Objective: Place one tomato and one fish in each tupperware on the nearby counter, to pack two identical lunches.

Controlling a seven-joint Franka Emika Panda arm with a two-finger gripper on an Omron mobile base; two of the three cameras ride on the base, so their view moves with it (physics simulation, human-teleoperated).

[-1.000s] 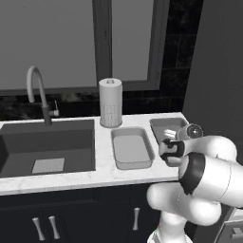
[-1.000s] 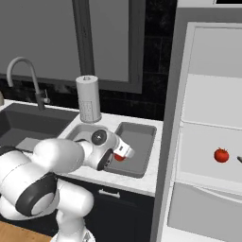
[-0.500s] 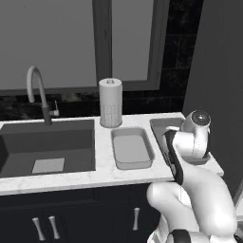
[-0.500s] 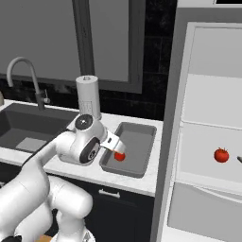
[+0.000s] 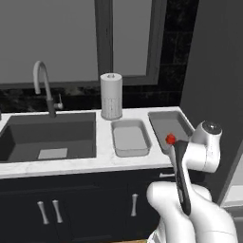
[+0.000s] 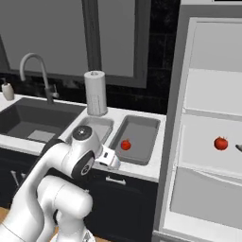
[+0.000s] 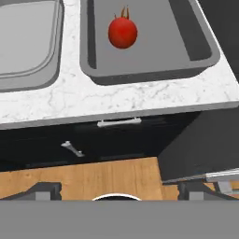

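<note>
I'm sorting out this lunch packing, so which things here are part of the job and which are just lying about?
Part of the job:
dark tray with a tomato in it
light tray
second tomato on the fridge shelf
counter

Lying about:
paper towel roll
sink
faucet
soap bottle

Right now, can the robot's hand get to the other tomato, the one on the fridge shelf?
Probably yes. The tomato sits beside fish on an open white fridge shelf with nothing in front of it. The gripper is open and empty, but it points at the counter, so the arm must swing over.
</note>
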